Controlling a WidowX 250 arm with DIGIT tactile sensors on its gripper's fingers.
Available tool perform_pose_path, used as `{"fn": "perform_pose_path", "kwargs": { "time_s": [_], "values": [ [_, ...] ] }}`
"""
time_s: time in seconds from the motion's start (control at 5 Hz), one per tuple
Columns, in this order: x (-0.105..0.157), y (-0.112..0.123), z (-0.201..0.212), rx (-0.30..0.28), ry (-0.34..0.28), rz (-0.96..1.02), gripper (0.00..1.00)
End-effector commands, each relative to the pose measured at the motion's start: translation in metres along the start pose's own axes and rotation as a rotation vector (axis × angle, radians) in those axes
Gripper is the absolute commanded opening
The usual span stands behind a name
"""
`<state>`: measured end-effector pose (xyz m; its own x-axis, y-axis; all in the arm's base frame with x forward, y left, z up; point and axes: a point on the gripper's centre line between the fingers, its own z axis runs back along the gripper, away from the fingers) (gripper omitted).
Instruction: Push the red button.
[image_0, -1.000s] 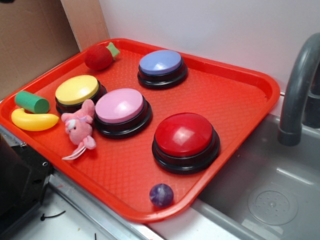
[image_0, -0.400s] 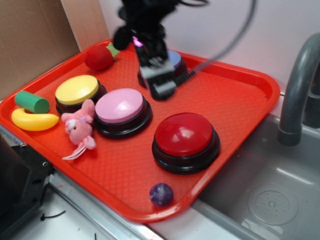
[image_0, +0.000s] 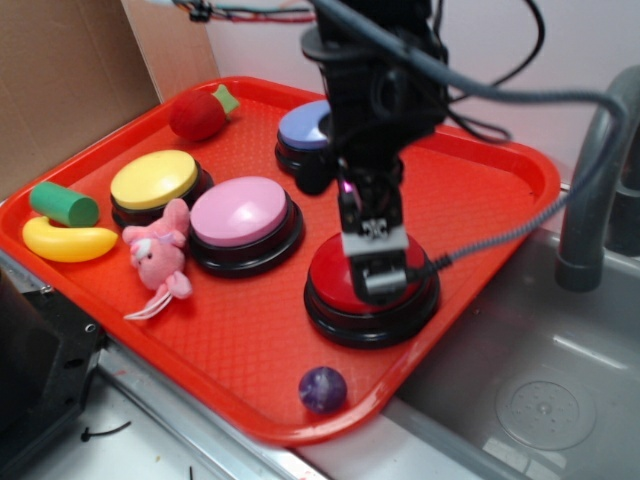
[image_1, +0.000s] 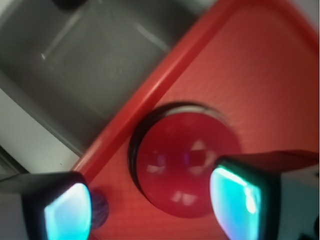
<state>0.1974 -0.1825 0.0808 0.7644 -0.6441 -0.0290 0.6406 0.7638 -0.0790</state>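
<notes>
The red button (image_0: 332, 283), a big glossy dark-red dome on a black base, sits at the near right of the red tray (image_0: 250, 350). My gripper (image_0: 381, 283) hangs directly over its dome, pointing down. In the wrist view the red button (image_1: 182, 167) lies below and between the two fingers, whose glowing pads (image_1: 235, 200) stand wide apart with nothing held. The gripper (image_1: 150, 207) is open. Whether a fingertip touches the dome I cannot tell.
On the tray are a pink button (image_0: 240, 212), yellow button (image_0: 154, 180), blue button (image_0: 303, 128), plush strawberry (image_0: 198, 115), pink plush rabbit (image_0: 158, 256), banana (image_0: 66, 243), green cylinder (image_0: 63, 204) and purple ball (image_0: 323, 389). A grey sink (image_0: 530, 390) and faucet (image_0: 590, 190) lie right.
The arm came into view from the back, passed over the blue button, and now has moved forward and down over the red button.
</notes>
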Motion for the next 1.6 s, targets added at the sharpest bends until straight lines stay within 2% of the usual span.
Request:
{"fn": "perform_pose_path", "kwargs": {
  "time_s": [0.0,0.4,0.6,0.8,1.0,1.2,1.4],
  "values": [
    [0.006,-0.017,0.022,-0.004,-0.074,-0.018,1.00],
    [-0.007,-0.001,-0.009,-0.020,-0.101,0.040,1.00],
    [-0.005,0.006,-0.027,-0.065,-0.052,0.074,1.00],
    [0.000,0.001,-0.030,-0.091,-0.039,0.045,1.00],
    [0.002,-0.004,-0.010,-0.070,-0.082,0.013,1.00],
    [0.001,-0.009,0.015,-0.008,-0.110,-0.007,1.00],
    [0.001,-0.017,0.035,0.024,-0.127,-0.023,1.00]
  ]
}}
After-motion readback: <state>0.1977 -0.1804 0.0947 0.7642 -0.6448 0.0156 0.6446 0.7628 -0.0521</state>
